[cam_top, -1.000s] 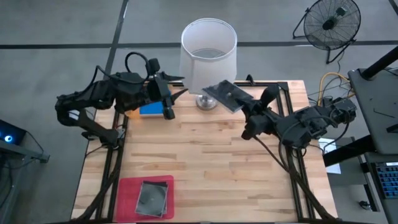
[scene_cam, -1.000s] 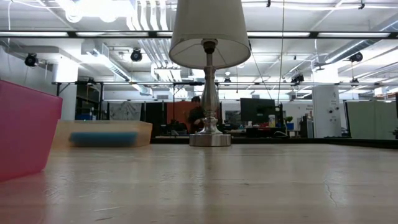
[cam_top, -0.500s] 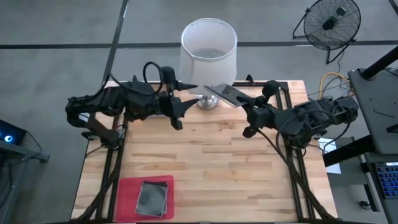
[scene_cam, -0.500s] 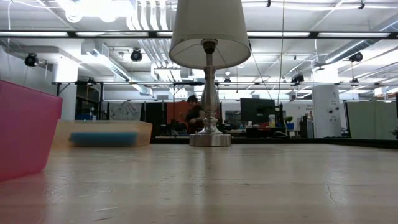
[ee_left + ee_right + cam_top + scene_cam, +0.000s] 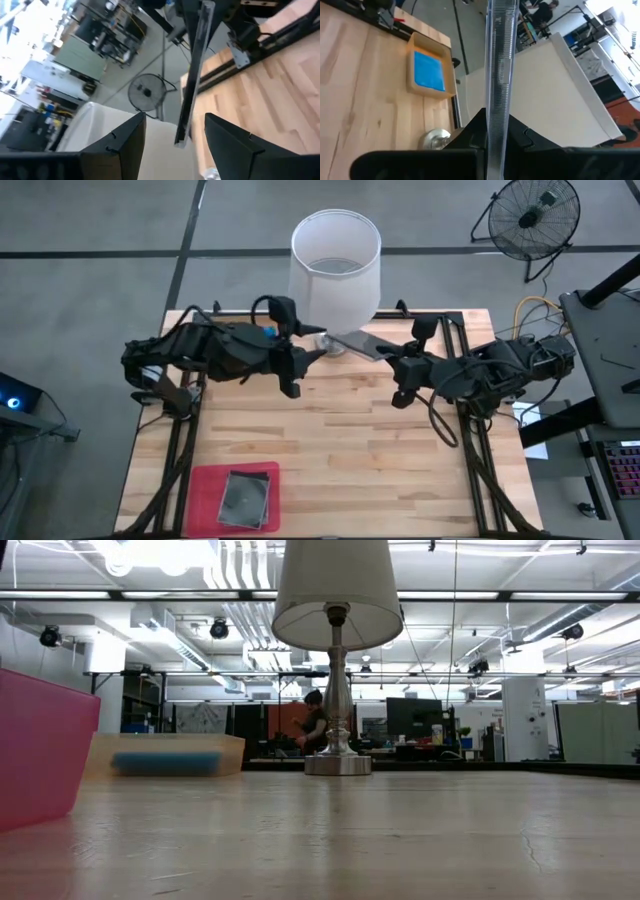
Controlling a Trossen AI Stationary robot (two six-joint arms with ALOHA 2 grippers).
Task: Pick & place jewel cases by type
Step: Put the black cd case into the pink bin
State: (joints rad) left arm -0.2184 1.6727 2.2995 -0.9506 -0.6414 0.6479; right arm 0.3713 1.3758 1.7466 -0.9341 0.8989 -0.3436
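A grey-transparent jewel case (image 5: 362,345) is held above the far middle of the wooden table (image 5: 400,460), just beside the base of a table lamp (image 5: 335,265). The right gripper (image 5: 392,352) is clamped on one edge of it; in the right wrist view the case (image 5: 499,75) shows edge-on, rising straight out between the pinched fingers. The left gripper (image 5: 312,350) faces it from the opposite side with its fingers (image 5: 120,145) spread apart, and the case's free edge (image 5: 192,80) sits in the gap between them, not visibly touching either.

The lamp's white shade overhangs this meeting point but hides neither gripper from above.

In the far left corner of the table an orange tray (image 5: 432,72) holds a blue jewel case (image 5: 428,70); from above the left arm mostly covers it. In the near left corner a magenta-pink tray (image 5: 232,495) holds another grey-transparent case (image 5: 243,498) lying flat.

Beyond the table, a person (image 5: 312,725) is visible in the room, and a floor fan (image 5: 530,218) stands off the far right corner.
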